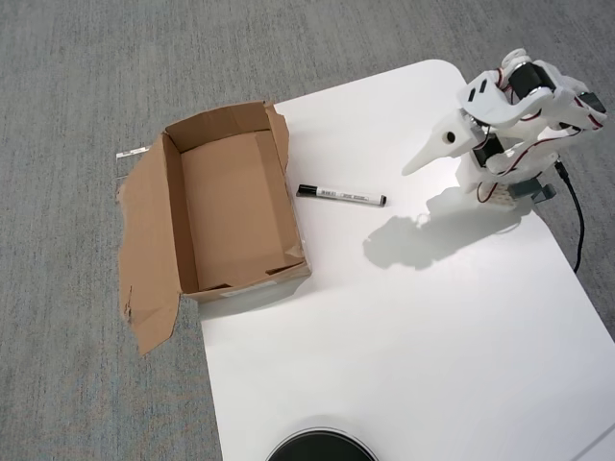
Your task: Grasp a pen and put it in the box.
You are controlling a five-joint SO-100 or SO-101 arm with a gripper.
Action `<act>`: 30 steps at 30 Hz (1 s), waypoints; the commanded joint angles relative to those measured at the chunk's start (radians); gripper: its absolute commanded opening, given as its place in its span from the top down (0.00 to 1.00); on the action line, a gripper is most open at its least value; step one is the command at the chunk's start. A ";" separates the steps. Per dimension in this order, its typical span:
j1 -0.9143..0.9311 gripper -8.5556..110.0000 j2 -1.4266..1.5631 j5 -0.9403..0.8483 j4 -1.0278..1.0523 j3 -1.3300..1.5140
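White plastic two-finger end effector [415, 167] seen in the overhead view, tip pointing down-left, fingers drawn to a narrow point; pressed together as far as the view shows, pinching nothing. It hangs above the white rounded-corner worktop [432, 327], casting a dark shadow on the surface just below and left of itself. White arm body with red and black wiring folded behind it toward the upper right corner of the worktop; a black cable trails down the right edge. Slim marker pen [341, 196] with white-grey printed barrel, black cap and black end lies flat on the worktop just left of and slightly below the end effector tip, apart from it, running nearly horizontal. Farther left of the end effector, beyond the pen, sits a shallow rectangular brown cardboard box [288, 206], open-topped, inside bare, ragged flaps, one wide flap spread flat over grey carpet. Box right wall near the pen's black cap end, not touching.
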 commanded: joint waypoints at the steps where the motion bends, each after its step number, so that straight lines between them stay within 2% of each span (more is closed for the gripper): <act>1: 0.007 0.92 -0.160 -0.024 -0.002 -0.222; 6: 0.024 0.92 -0.422 -0.025 -0.002 -0.539; 13: 0.176 0.92 -0.692 -0.058 0.000 -0.887; 22: 0.326 0.92 -0.810 -0.323 -0.011 -0.958; 30: 0.351 0.92 -0.861 -0.590 -0.221 -0.940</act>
